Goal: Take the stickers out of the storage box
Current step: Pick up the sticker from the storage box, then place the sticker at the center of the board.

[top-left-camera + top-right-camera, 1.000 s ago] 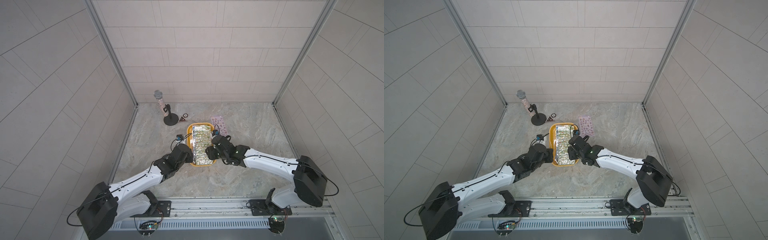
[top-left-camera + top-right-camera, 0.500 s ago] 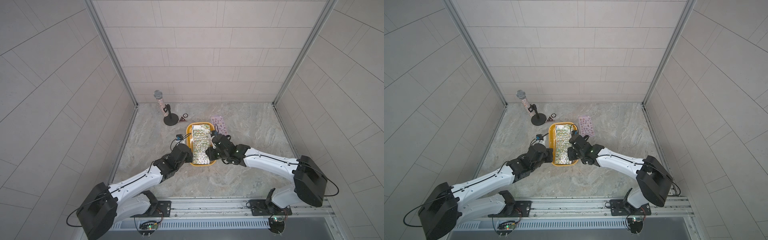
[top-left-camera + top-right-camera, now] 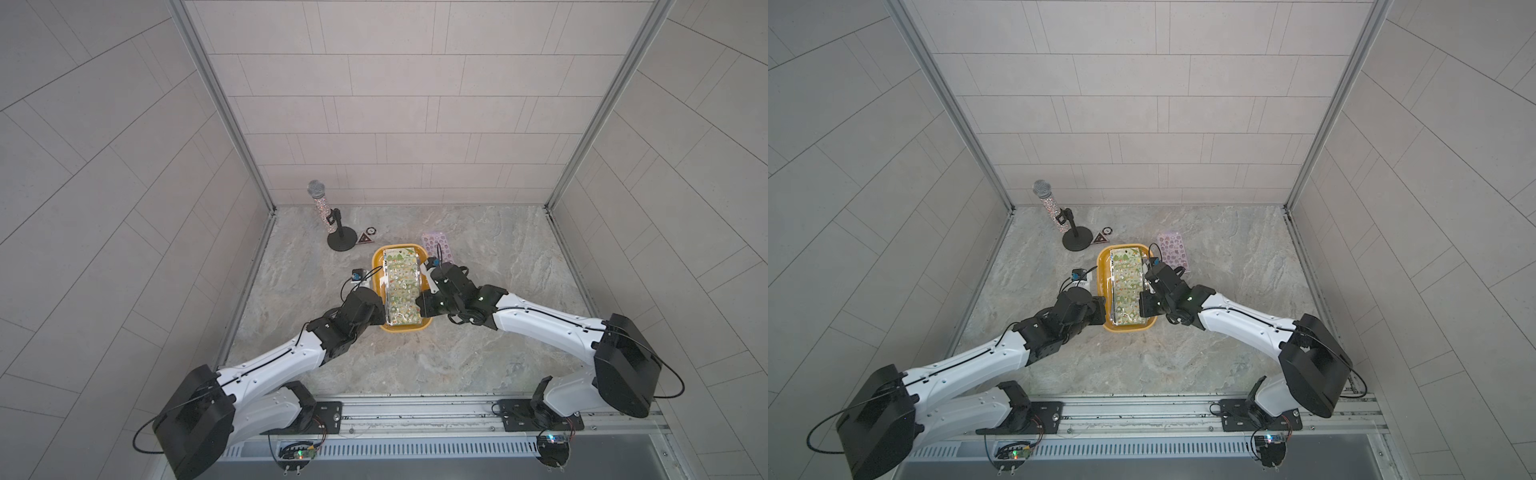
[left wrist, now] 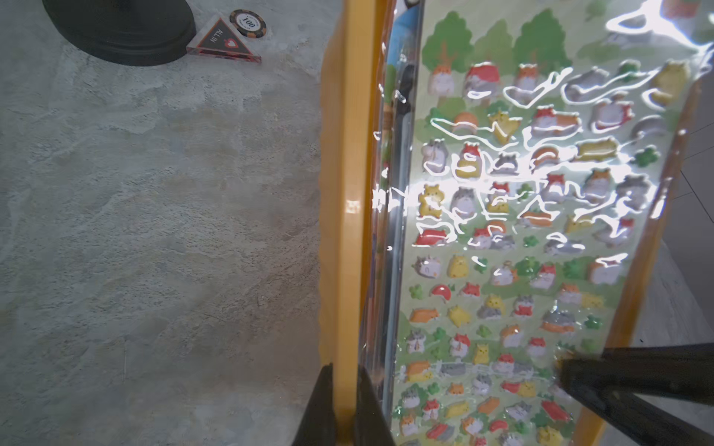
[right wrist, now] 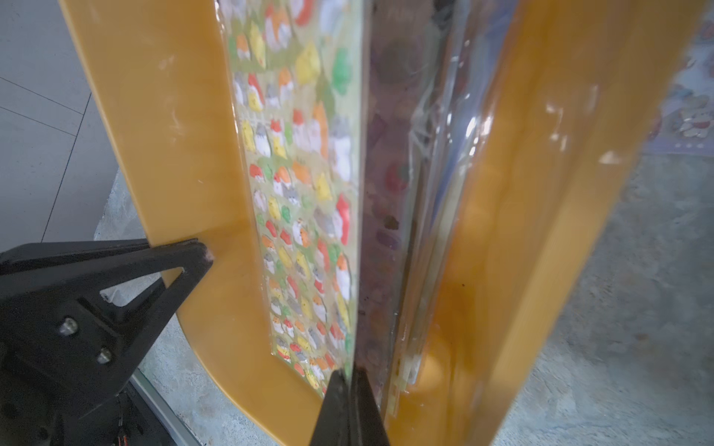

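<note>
The yellow-orange storage box (image 3: 401, 330) (image 3: 1129, 329) lies mid-table in both top views. A green sheet of stickers (image 3: 401, 286) (image 4: 521, 231) tops the stack inside, and more sheets (image 5: 436, 173) show beneath its raised edge. My left gripper (image 4: 345, 370) is shut on the box's left rim (image 4: 349, 154). My right gripper (image 5: 349, 372) is shut on the green sheet's (image 5: 293, 173) near right edge, low in the box (image 5: 174, 154). In a top view, the two grippers, left (image 3: 380, 311) and right (image 3: 420, 307), flank the box's near end. Another pink-purple sticker sheet (image 3: 436, 245) (image 3: 1173, 249) lies flat on the table by the box's far right corner.
A glittery microphone (image 3: 322, 208) on a black round stand (image 3: 341, 241) rises at the back left. A dark triangle (image 3: 364, 239) and a round badge (image 3: 370, 229) lie beside its base. Tiled walls enclose the marbled table on three sides.
My right gripper's jaws have closed onto the green sheet's edge. The left gripper has kept its hold on the box rim, and the box has not moved.
</note>
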`<state>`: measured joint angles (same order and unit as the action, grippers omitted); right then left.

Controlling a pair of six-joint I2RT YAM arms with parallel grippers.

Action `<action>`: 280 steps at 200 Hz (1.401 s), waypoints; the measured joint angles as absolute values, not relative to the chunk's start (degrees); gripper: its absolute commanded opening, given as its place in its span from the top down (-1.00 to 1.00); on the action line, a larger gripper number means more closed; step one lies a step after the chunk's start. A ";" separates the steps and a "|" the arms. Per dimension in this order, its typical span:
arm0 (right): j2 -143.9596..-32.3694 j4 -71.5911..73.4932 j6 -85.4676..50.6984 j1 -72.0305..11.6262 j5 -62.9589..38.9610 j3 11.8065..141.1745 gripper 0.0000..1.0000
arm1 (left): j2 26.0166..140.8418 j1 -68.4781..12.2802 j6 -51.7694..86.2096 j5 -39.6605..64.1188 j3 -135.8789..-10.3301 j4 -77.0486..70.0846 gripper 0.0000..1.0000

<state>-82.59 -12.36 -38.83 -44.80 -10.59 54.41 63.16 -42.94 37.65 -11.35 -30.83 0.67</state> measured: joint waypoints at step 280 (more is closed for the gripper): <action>-111.18 -47.55 -22.94 -4.99 -16.49 97.03 1.00 | 53.63 -42.94 44.10 -27.09 -28.51 8.54 1.00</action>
<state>-111.18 -47.55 -22.94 -4.99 -16.49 97.03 53.63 -42.94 44.10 -27.09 -28.51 8.54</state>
